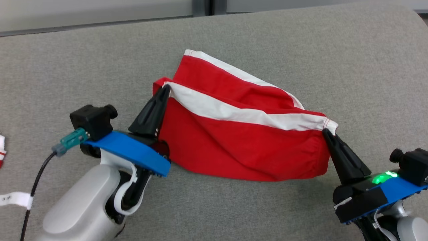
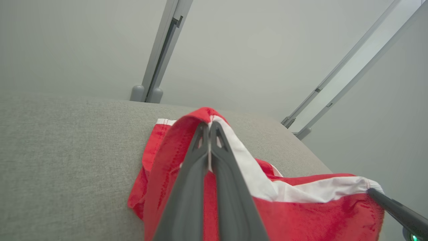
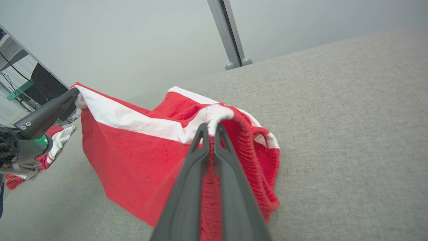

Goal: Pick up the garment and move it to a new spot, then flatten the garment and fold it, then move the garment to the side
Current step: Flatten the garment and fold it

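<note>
Red garment (image 1: 234, 150) with a white band spans two robot arms over a grey woven surface (image 1: 334, 50), long edge running left to right; left gripper (image 1: 166, 88) and right gripper (image 1: 325, 131), both clamped tight, each pinch one corner of the soft, creased cloth, whose far folds rest on the surface

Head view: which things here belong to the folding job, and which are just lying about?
In the job:
- red cloth garment with white bands, pinched at two upper corners
- left tool, shut on one corner
- right tool, shut on the other
- grey fabric work surface

Lying about:
- red-and-white cloth scrap at the left edge
</note>
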You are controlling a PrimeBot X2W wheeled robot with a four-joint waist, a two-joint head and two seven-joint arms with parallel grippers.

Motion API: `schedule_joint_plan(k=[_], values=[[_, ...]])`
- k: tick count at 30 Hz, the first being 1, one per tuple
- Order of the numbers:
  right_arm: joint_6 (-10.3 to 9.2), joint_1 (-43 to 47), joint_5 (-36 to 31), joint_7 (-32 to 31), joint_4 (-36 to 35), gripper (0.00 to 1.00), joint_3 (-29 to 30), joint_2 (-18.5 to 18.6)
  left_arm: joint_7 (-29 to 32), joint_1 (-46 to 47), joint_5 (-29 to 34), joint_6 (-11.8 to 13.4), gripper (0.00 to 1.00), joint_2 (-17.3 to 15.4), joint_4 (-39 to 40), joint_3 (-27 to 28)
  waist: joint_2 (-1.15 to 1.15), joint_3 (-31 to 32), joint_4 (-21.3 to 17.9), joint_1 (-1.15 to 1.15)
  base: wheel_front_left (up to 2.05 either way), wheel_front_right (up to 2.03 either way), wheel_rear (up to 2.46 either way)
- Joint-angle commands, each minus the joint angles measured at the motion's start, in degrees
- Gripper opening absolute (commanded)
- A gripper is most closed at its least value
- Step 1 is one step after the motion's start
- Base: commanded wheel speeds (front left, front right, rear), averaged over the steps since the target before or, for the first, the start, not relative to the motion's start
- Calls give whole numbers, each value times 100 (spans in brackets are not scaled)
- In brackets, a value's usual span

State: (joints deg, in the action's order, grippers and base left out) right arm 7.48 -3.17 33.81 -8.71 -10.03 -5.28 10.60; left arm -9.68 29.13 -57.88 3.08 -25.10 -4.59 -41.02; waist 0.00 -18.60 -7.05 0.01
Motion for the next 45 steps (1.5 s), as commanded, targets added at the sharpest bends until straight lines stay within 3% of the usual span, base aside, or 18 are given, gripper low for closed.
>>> schedule_joint_plan(k=[1,12,23,24,25,26,27,37,45], values=[[3,-137,-74,127,39,0,-29,-22,-12,187,68,5,0,40,-112,14,0,-70,-21,-1,0,0,0],[3,-1017,-111,1541,599,0,-457,-271,-13,1595,691,187,0,243,-1558,39,0,-742,-600,-1,0,0,0],[3,-1617,8,2176,1282,0,-963,-378,262,2232,908,174,0,302,-2483,-139,0,-1065,-953,-1,0,0,0],[3,-1644,10,2200,1337,0,-995,-384,270,2256,924,157,18,315,-2534,-156,0,-1074,-961,-1,0,0,0],[3,-1664,19,2207,1399,22,-1002,-385,283,2268,928,148,47,328,-2591,-168,0,-1080,-967,-1,0,0,0],[3,-1673,32,2220,1468,75,-1015,-386,287,2266,925,128,84,343,-2651,-185,0,-1081,-972,-1,0,0,0],[3,-1679,36,2231,1531,100,-1021,-391,284,2255,924,84,100,355,-2694,-209,0,-1076,-976,-1,0,0,0],[3,-1198,-239,2307,1674,100,-920,-234,-15,1750,909,-34,100,286,-3017,-327,0,-665,-951,-1,0,0,0],[3,-528,-1221,2365,1410,100,-130,-387,177,1147,806,32,100,125,-2997,-477,0,-278,-1000,-1,0,0,0]])
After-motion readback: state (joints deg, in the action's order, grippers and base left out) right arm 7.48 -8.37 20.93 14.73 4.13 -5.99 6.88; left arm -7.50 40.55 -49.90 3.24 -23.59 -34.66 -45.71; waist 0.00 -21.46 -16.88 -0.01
